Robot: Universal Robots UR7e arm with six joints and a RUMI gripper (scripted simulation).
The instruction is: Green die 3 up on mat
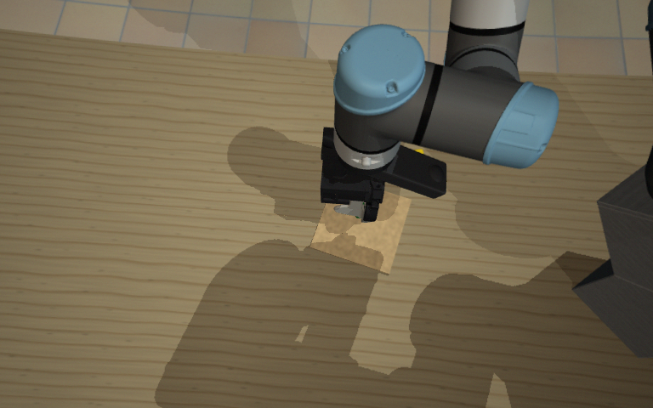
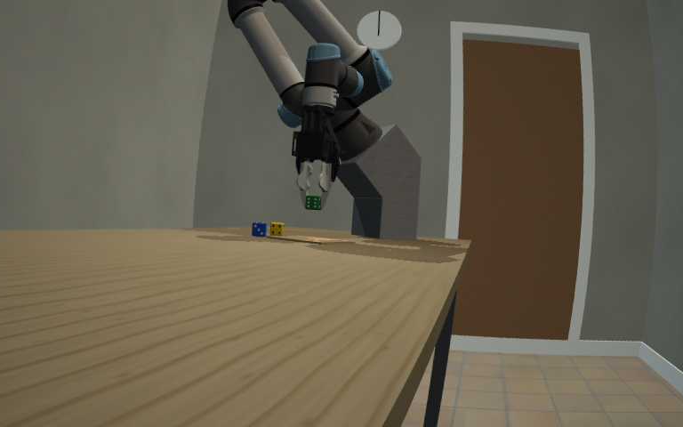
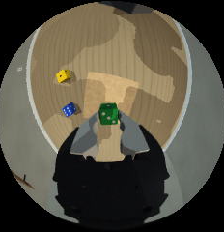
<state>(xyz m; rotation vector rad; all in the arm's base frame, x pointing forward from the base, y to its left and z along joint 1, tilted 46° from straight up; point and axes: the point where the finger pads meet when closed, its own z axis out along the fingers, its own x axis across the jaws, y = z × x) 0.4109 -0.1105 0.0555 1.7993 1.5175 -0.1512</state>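
Wood-grain table, long planks, dark leg at right corner; tiled floor below. Grey walls, brown door w/ white frame at right, round white clock high on wall.

Near half of table: just grain in ext. view. Far end: broad arm shadows across top.

Further back, thin tan mat flat on table, partly shaded. Seen edge-on in ext. view.

Above mat: gripper pointing straight down, clamped on green die, well clear of table. Die pinched between pale fingers, one each side. Face toward ext. cam shows six pips. Wrist view: die at fingertips, over near edge of mat; facing side reads three pips, adjoining face pips too blurred to count. Top view: gripper over upper-left part of mat, die mostly hidden, only sliver of green visible.

Left of mat in ext. view: blue die and yellow die, both flat on table, close side by side, not touching. Wrist view: blue nearer gripper, yellow farther, both off mat. Top faces not readable w/ certainty.

Behind: arm w/ grey links, blue joint caps, coming down from upper frame. Dark grey pedestal at far table edge, behind mat.
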